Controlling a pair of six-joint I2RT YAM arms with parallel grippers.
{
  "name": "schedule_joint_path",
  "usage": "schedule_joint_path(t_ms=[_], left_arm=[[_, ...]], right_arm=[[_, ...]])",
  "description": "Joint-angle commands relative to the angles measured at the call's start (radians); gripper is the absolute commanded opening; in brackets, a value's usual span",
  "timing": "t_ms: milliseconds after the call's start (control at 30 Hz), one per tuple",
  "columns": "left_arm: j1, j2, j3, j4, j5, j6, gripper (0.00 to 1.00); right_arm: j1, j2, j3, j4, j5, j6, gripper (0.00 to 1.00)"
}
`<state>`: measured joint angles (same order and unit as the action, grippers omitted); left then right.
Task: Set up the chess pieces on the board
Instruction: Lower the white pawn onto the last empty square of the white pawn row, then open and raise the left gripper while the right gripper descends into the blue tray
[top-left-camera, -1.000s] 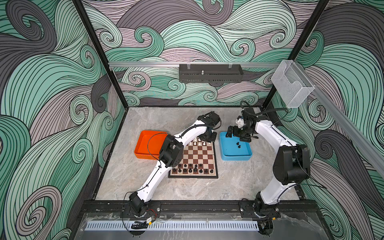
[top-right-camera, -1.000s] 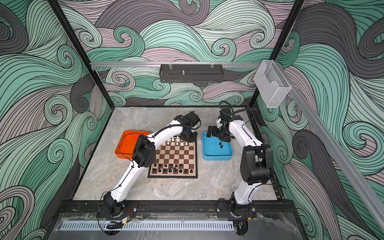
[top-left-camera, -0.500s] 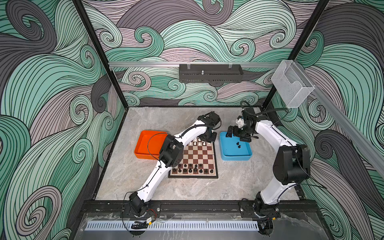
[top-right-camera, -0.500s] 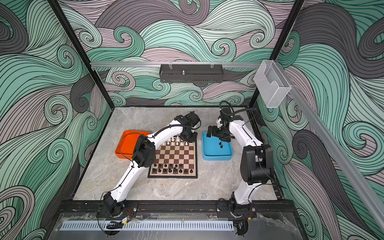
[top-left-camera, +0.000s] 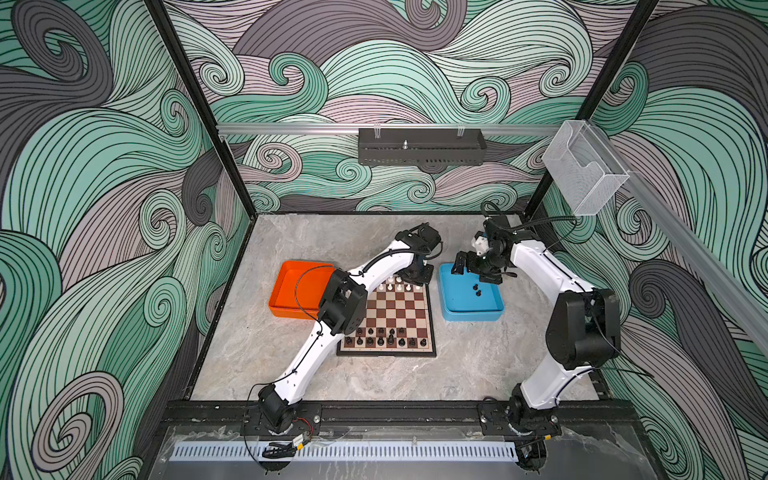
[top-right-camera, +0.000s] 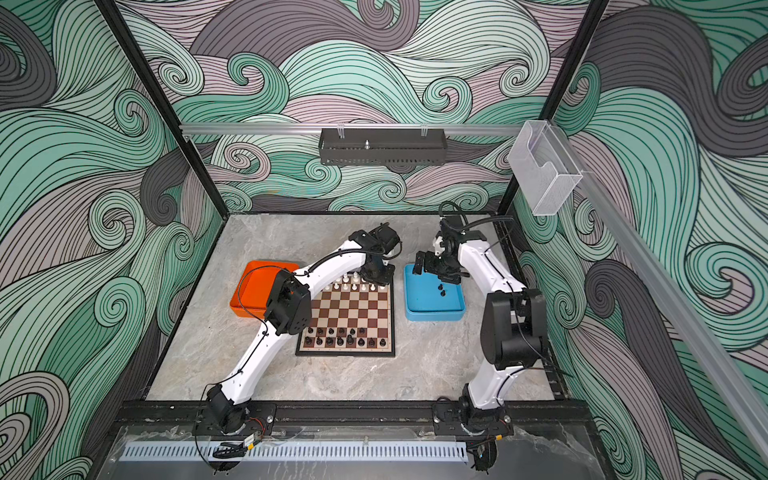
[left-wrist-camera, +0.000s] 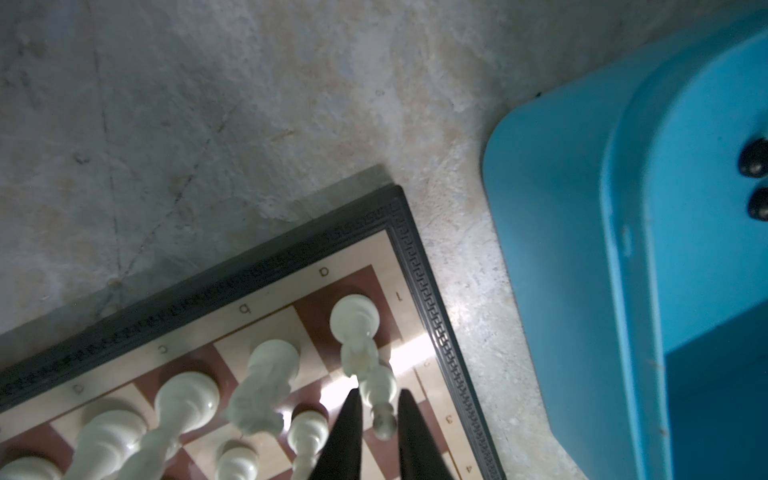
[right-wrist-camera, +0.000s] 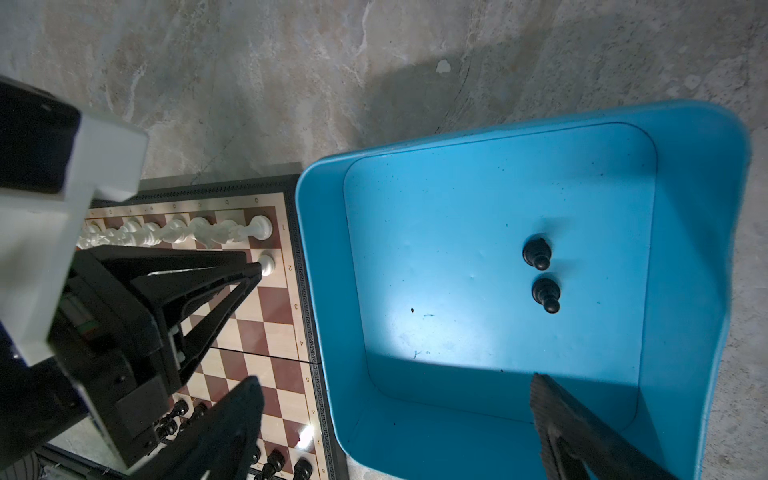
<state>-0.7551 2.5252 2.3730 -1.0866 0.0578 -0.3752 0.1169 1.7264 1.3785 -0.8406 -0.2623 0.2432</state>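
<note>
**Item: white pawn** (right-wrist-camera: 266, 264). Stands upright on an edge square of the board (top-left-camera: 395, 311), in the second row. It sits directly between the fingers of the left gripper (left-wrist-camera: 379, 395). The jaws are parted only a little, one finger close on each side of the pawn. Whether either finger touches it cannot be made out.

**Item: white pieces** (top-left-camera: 398, 286). The back row lies just beyond the left gripper's tips, with a rook in the corner square next to the pawn. More pawns stand beside the gripper, blurred and cut off in the left wrist view.

**Item: black pieces** (top-left-camera: 384, 337). Two rows at the board's end farthest from the left gripper.

**Item: black pawns** (right-wrist-camera: 537, 251). Two of them, on the floor of the blue tray (top-left-camera: 471, 315), ahead of the right gripper (right-wrist-camera: 395, 380). Its fingers are spread wide and hold nothing.

**Hidden.** In both top views the left gripper's own wrist covers its fingertips. The left arm (top-left-camera: 345, 299) covers one side of the board and part of the orange tray (top-left-camera: 291, 291).
</note>
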Motion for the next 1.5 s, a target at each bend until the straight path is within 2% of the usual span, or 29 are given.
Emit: schedule_joint_path(t_ms=[0, 133, 500, 600, 733, 967, 1033, 1267, 1467], left_arm=[[-0.007, -0.018, 0.023, -0.042, 0.022, -0.005, 0.27], [-0.007, -0.071, 0.025, -0.049, 0.033, -0.006, 0.32], [-0.003, -0.231, 0.024, -0.127, -0.017, 0.021, 0.34], [0.003, -0.282, 0.008, -0.154, -0.093, 0.006, 0.39], [0.041, -0.355, -0.052, -0.172, -0.139, 0.010, 0.52], [0.209, -0.536, -0.327, -0.071, -0.148, 0.010, 0.75], [0.268, -0.575, -0.389, -0.049, -0.150, 0.012, 0.78], [0.488, -0.657, -0.563, 0.048, -0.087, -0.001, 0.79], [0.610, -0.676, -0.639, 0.090, -0.049, 0.000, 0.79]], right_arm=[[-0.010, -0.024, -0.017, -0.001, 0.005, 0.002, 1.00], [-0.013, -0.033, -0.019, -0.004, 0.020, 0.014, 1.00], [-0.016, -0.058, -0.008, -0.011, 0.058, 0.016, 1.00], [-0.016, -0.051, 0.002, -0.026, 0.070, 0.016, 1.00], [-0.016, -0.032, 0.021, -0.037, 0.101, 0.013, 1.00], [-0.016, 0.046, 0.076, -0.083, 0.184, -0.022, 0.99], [-0.016, 0.072, 0.086, -0.092, 0.211, -0.033, 0.99], [-0.023, 0.160, 0.110, -0.106, 0.275, -0.054, 0.94], [-0.026, 0.225, 0.114, -0.107, 0.294, -0.061, 0.89]])
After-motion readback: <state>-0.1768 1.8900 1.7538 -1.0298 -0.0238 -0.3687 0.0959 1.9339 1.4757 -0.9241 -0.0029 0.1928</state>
